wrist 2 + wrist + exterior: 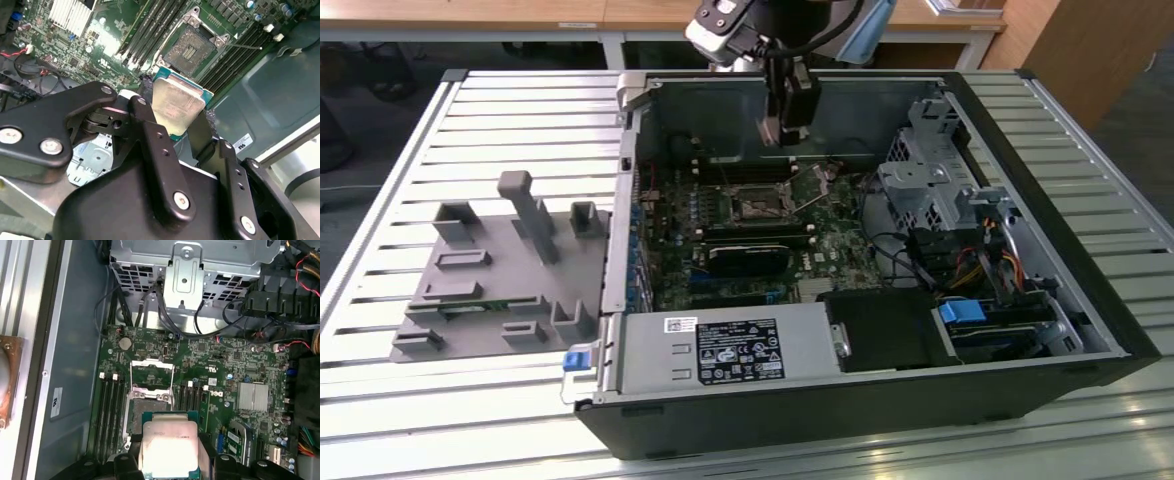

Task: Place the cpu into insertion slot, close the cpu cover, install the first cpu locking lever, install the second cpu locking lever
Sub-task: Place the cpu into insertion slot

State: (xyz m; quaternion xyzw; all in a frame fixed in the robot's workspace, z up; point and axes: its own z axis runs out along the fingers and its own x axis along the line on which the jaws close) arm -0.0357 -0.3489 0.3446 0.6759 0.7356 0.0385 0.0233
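My gripper (783, 132) hangs inside the open computer case, above the motherboard and just behind the insertion slot (757, 205). In both wrist views it is shut on the cpu (177, 107), a flat square chip with a dull silver top and a green edge, gripped on two opposite sides by the black fingers (146, 107). The cpu (170, 447) is held in the air, short of the insertion slot (147, 404), whose dark centre lies bare. The cpu cover (152, 363) stands swung open beyond the slot. A thin wire locking lever (245, 46) sticks out beside the insertion slot (190, 49).
Long black memory slots (107, 410) flank the socket. A silver drive cage (927, 190) and cable bundles fill the exterior view's right of the case, and the power supply (720, 350) sits at the front. A grey fixture tray (494, 270) lies on the slatted table outside the case.
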